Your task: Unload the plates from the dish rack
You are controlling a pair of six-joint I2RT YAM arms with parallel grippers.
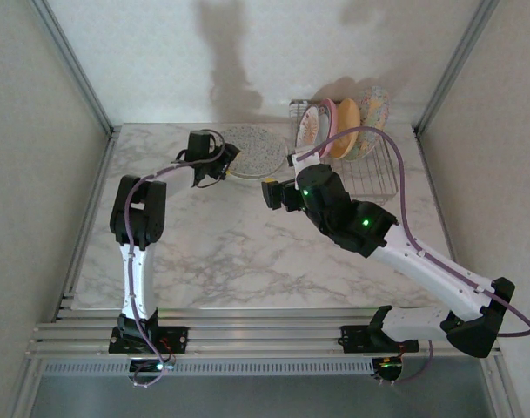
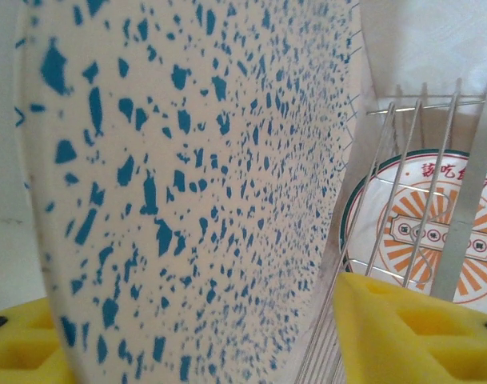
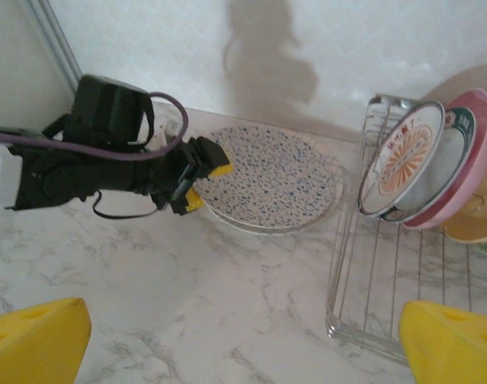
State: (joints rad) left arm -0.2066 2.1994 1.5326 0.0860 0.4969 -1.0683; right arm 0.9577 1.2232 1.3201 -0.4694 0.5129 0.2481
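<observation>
Speckled plate out of dish rack, low over table just left of it, left gripper releasing left rim. Five plates left standing in rack. Right gripper wide, empty, near rack.

Blue-speckled plate looks glossy glazed ceramic, dish rack shiny metal wire, table smooth marble

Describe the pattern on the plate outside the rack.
The plate is white with blue speckles; left wrist view.
</observation>
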